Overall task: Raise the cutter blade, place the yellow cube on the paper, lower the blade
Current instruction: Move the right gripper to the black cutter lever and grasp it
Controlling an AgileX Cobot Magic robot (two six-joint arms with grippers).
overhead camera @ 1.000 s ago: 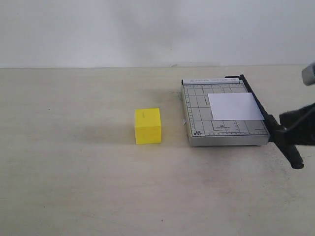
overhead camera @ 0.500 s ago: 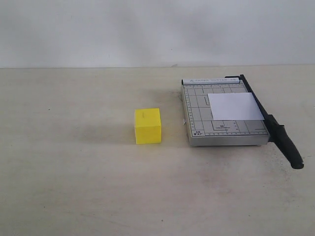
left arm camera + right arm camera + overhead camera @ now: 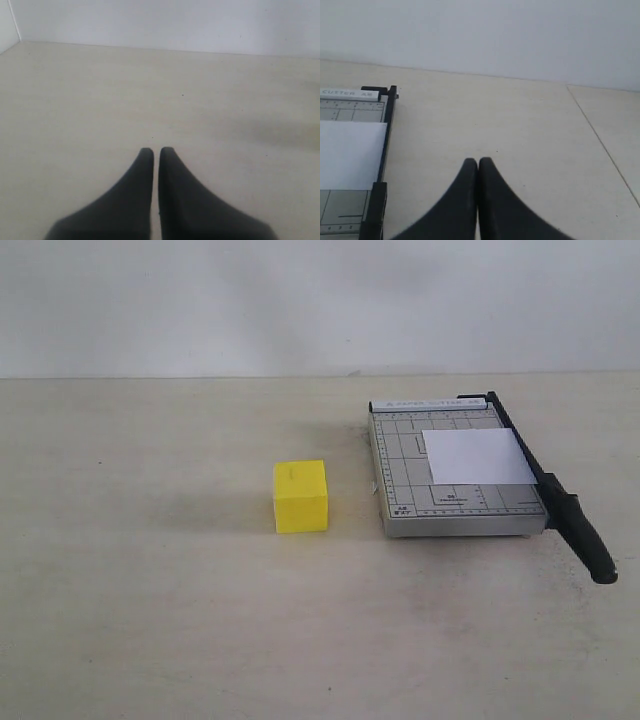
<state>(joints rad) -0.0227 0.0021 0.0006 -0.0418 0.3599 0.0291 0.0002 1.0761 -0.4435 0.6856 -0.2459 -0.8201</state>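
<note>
Pale table (image 3: 150, 620) under a white wall carries everything. Your cutter blade (image 3: 560, 505) lies lowered along the grey base's (image 3: 400, 455) right edge, the paper (image 3: 476, 456) flat on that base beside it. The yellow cube (image 3: 300, 496) sits on the table left of the base, apart. Your left claw (image 3: 156, 150) is clenched empty over bare table; your right claw (image 3: 478, 161), clenched empty, hangs beside the cutter.

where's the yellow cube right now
In the exterior view the yellow cube sits on the table near the middle, left of the grey cutter base and apart from it, not on the paper.
</note>
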